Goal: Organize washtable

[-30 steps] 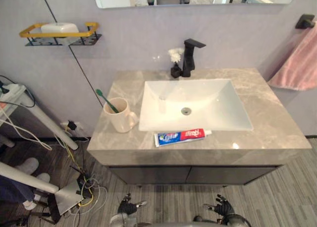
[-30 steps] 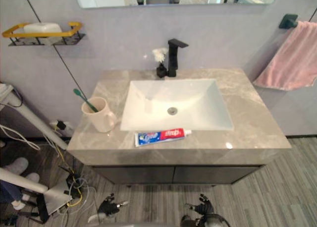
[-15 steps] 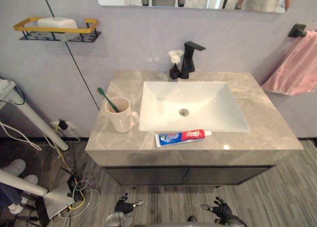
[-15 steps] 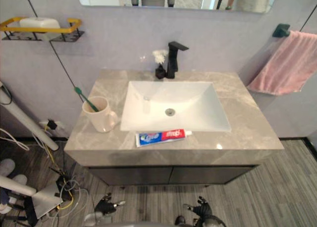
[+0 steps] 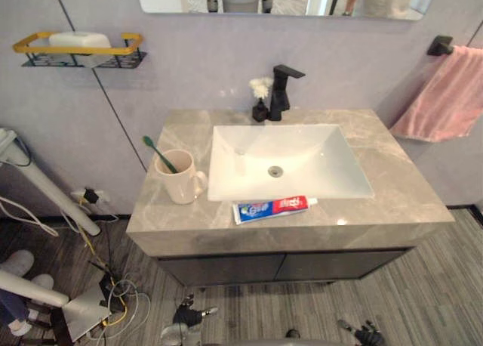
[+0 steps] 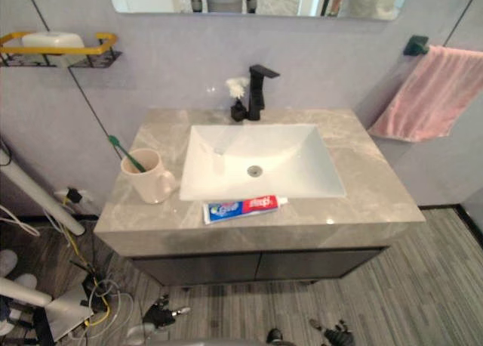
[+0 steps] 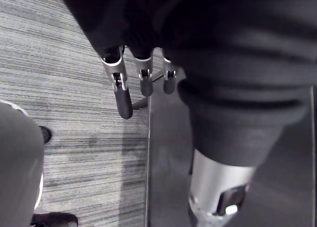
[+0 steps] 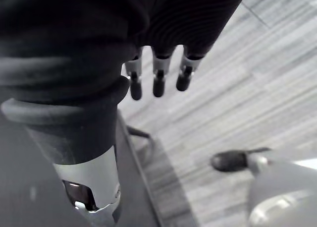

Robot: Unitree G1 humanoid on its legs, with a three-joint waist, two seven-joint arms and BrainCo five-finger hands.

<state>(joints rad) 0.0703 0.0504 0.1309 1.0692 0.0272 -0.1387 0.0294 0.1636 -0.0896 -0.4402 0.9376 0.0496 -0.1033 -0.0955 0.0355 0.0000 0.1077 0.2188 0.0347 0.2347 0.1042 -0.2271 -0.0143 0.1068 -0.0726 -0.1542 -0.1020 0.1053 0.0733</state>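
A blue, white and red toothpaste tube (image 5: 273,208) lies flat on the grey marble counter (image 5: 392,195), along the front rim of the white sink (image 5: 332,165). To the sink's left stands a cream mug (image 5: 178,186) with a green toothbrush (image 5: 160,154) leaning in it. Both hands hang low over the floor in front of the cabinet, far below the counter. My left hand (image 5: 189,316) has relaxed fingers (image 7: 122,95) and holds nothing. My right hand (image 5: 366,333) is also open, its fingers (image 8: 158,83) straight and empty.
A black faucet (image 5: 281,89) and a small black bottle with a white flower (image 5: 260,104) stand behind the sink. A soap bar rests on a yellow wall shelf (image 5: 75,42). A pink towel (image 5: 445,97) hangs at right. White poles and cables (image 5: 45,210) crowd the floor at left.
The camera has shifted, so the whole scene sits a little further left. My right hand has moved toward the lower right edge. Things on the counter lie as before.
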